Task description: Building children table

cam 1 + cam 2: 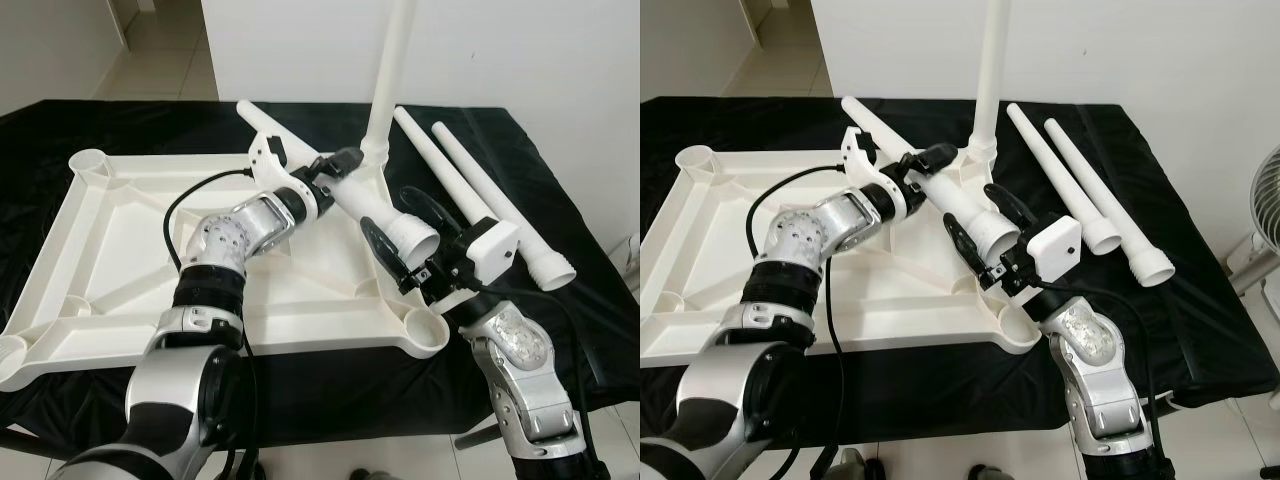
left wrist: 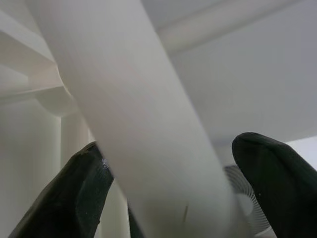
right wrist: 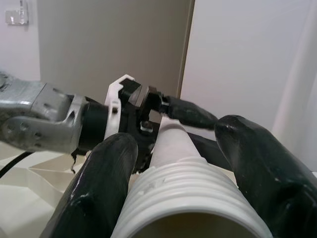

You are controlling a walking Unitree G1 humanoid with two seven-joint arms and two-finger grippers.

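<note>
Upturned white plastic tabletop [image 1: 130,260], ribbed underneath with round leg sockets at the corners, lying flat on a desk [image 1: 560,230] draped in black cloth. One white leg [image 1: 390,80] already standing upright in the far-right socket. Another tapered white leg [image 1: 375,205], hollow with a threaded wide end, held tilted above the tabletop's right part. Left gripper [image 1: 335,172] clamped around its narrower stretch, black fingers [image 2: 74,198] on either side. Right gripper [image 1: 400,235] open around the threaded end nearest the robot, fingers [image 3: 99,183] spread on either side of the ridges. Two more spare legs [image 1: 480,195] lying side by side on the cloth, far right.
</note>
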